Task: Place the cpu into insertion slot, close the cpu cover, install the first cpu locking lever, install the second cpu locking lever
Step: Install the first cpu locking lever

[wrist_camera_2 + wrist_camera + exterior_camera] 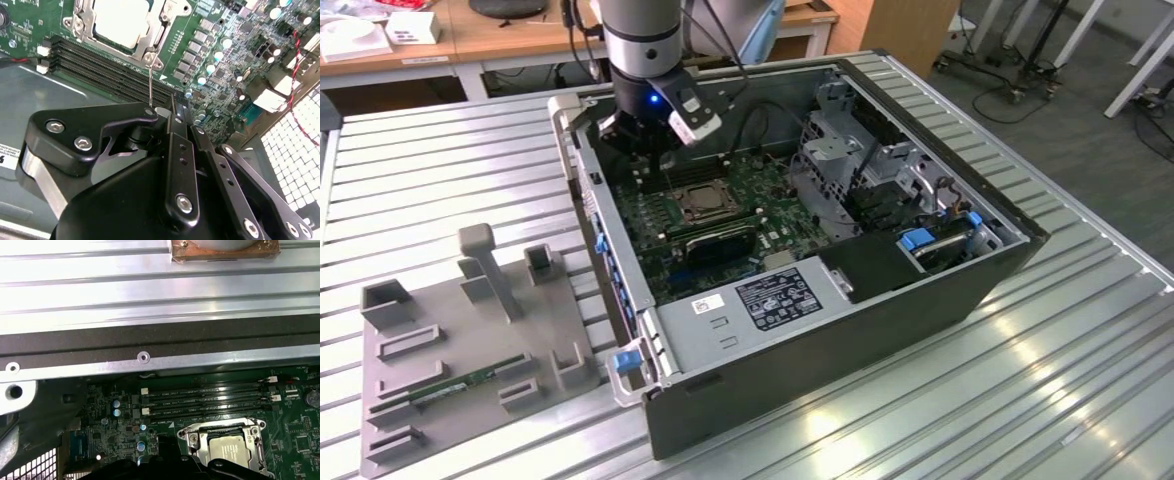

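Note:
The cpu [120, 20] lies flat in its socket on the green motherboard, pale metal face up, also seen in the first wrist view [229, 450] and the exterior view [698, 203]. The silvery cpu cover [82, 26] is down around it as a frame. One thin wire locking lever [151, 75] stands up from the socket's corner, its free end against the side of my gripper [175, 112]. My gripper [640, 135] is shut, low inside the case, just beyond the socket over the memory slots.
Black memory slots [100, 67] run beside the socket. The open computer case [961, 300] has a drive cage [841, 150] and a power supply [761, 295]. A grey fixture [454, 330] with a green memory stick [460, 385] sits at the exterior view's left.

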`<state>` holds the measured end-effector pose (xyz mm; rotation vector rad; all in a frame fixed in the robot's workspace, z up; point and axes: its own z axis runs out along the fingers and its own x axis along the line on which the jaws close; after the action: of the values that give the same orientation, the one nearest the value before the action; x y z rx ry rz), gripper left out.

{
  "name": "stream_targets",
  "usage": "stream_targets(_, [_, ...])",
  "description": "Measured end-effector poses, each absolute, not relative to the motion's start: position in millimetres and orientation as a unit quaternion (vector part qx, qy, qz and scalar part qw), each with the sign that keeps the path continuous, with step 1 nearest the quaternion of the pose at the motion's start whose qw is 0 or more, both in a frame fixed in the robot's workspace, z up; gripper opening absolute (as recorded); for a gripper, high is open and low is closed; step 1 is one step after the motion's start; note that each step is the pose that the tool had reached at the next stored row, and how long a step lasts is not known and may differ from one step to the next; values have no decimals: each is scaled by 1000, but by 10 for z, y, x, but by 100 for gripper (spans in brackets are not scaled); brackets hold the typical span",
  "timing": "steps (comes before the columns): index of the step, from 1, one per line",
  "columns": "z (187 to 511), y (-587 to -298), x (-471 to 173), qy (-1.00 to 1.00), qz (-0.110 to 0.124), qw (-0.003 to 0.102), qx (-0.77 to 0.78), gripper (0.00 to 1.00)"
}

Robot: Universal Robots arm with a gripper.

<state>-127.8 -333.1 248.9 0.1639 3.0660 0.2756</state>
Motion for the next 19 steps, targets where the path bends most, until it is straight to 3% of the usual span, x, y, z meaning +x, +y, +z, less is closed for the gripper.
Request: stream_targets(19, [2488, -3330, -1151, 992, 110, 28, 54, 11])
